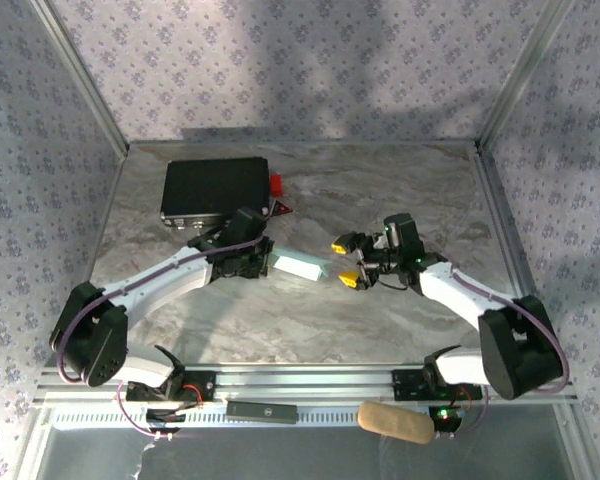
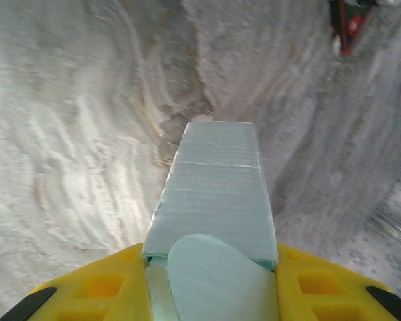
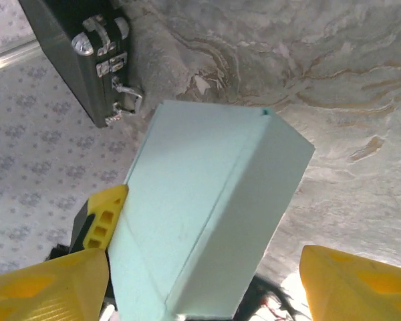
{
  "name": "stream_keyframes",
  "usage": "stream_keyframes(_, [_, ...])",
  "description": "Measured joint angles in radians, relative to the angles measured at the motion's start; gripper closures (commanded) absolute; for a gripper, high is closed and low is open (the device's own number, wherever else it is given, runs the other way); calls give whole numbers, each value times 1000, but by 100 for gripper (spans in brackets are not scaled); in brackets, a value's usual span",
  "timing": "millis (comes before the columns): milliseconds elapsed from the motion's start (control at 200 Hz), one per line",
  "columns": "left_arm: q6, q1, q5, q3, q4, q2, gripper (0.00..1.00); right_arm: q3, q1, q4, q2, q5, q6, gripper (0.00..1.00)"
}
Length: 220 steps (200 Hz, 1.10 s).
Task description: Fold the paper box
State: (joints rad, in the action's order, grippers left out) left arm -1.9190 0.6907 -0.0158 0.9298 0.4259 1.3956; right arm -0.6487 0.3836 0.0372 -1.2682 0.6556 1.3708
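Black, with red parts (image 1: pixel 277 184) at its right edge, a case (image 1: pixel 215 190) lies at the far left of the grey marbled table (image 1: pixel 280 330). Just in front of it, the left gripper (image 1: pixel 260 260) points toward the middle. In the left wrist view its 2 yellow fingers (image 2: pixel 97 287) sit tight against the sides of the paper box (image 2: pixel 214 194), pinching 1 end, and a rounded flap (image 2: pixel 214 284) lies between them at the near edge. The paper box is pale light-blue and folded into a long closed shape. It sits at the centre of the table between the 2 grippers, its length running left to right. Whether it rests on the surface or is lifted slightly I cannot tell. On the right, the right gripper (image 1: pixel 348 261) has its jaws spread wide just short of the box's other end. In the right wrist view, 1 finger (image 3: pixel 47 287) is close beside the box and the other stands clear of it.
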Motion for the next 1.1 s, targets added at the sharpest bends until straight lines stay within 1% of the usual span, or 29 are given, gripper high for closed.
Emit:
stream_keyframes(85, [-9, 0, -10, 22, 67, -1, 79, -50, 27, 112, 67, -89, -130, 29])
stream_keyframes(165, [-16, 3, -26, 47, 127, -5, 79, -84, 85, 184, 149, -187, -284, 36])
stream_keyframes(245, [-24, 3, -40, 71, 187, -15, 81, -107, 193, 236, 235, -310, -443, 39])
stream_keyframes(320, [-37, 3, -55, 86, 230, -27, 81, -125, 307, 265, 281, -414, -586, 41])
stream_keyframes(445, [-55, 3, -72, 96, 282, -35, 83, -157, 468, 313, 275, -586, -789, 43])
stream_keyframes(515, [-63, 3, -79, 97, 301, -34, 83, -183, 550, 352, 239, -693, -882, 44])
stream_keyframes(580, [-67, 3, -82, 97, 313, -34, 83, -214, 603, 377, 190, -768, -952, 45])
stream_keyframes(710, [-73, 3, -82, 97, 317, -34, 84, -284, 656, 421, 74, -875, -1042, 47])
stream_keyframes(765, [-74, 3, -82, 99, 320, -32, 84, -315, 670, 431, 27, -907, -1062, 47])
stream_keyframes(869, [-78, 3, -82, 100, 324, -32, 85, -359, 687, 453, -45, -957, -1082, 52])
stream_keyframes(1014, [-84, 3, -82, 100, 327, -32, 85, -383, 687, 470, -90, -995, -1092, 55])
stream_keyframes(1099, [-84, 3, -82, 100, 327, -32, 85, -389, 688, 474, -100, -1001, -1092, 55])
